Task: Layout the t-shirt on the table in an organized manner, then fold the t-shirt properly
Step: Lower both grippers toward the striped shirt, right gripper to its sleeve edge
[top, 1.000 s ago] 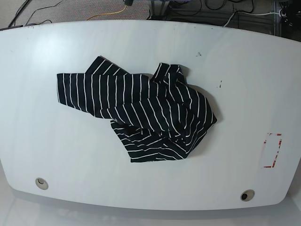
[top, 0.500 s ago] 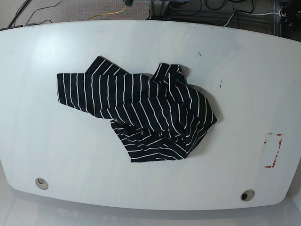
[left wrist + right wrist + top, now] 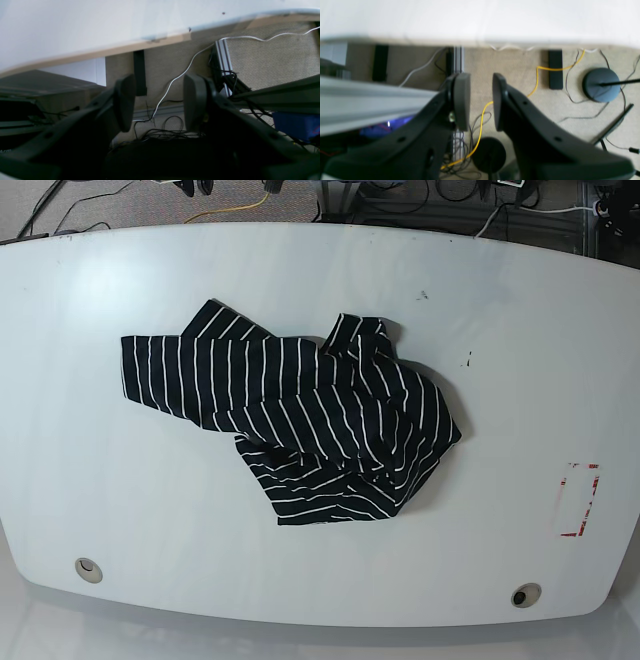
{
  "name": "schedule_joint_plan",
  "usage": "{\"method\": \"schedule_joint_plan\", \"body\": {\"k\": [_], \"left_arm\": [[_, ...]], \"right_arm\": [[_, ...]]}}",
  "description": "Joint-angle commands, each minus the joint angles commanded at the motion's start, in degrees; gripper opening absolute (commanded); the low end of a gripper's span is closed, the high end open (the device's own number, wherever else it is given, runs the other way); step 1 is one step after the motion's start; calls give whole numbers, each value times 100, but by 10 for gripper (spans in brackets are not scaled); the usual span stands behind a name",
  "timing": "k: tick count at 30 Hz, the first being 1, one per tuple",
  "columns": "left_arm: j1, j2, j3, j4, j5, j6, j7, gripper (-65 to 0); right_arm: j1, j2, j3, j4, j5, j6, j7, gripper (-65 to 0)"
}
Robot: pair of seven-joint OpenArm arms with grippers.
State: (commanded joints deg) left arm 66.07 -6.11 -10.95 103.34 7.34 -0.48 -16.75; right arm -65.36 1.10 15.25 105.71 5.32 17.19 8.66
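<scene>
So far nothing done: t-shirt [image 3: 300, 425] lay crumpled in heap near middle of table [image 3: 520, 350], sleeves bunched, no fold made. Left gripper [image 3: 160, 102] was empty, jaws well apart, off beyond table edge. Right gripper [image 3: 481, 98] was empty, jaws narrowly parted, also off table. Spreading and folding all remained.

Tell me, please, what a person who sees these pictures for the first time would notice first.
The eye goes first to the t-shirt, dark with thin white stripes, lying crumpled near the middle of the white table. Next comes the small red rectangular marking near the table's right edge in the base view. In the wrist views, the left gripper and the right gripper are open and empty, over a floor with cables beyond the table edge.
</scene>
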Motion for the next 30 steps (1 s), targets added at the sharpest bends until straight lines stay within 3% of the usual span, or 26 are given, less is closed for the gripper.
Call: {"method": "schedule_joint_plan", "body": {"k": [12, 24, 30], "left_arm": [[-712, -352, 9, 70, -18, 0, 0, -372], [-1486, -369, 9, 176, -26, 0, 0, -371], [-1714, -369, 9, 237, -26, 0, 0, -371]], "right_arm": [[211, -9, -18, 826, 0, 0, 0, -498], [914, -26, -9, 932, 0, 0, -26, -493], [1556, -9, -9, 897, 0, 9, -905, -493]]}}
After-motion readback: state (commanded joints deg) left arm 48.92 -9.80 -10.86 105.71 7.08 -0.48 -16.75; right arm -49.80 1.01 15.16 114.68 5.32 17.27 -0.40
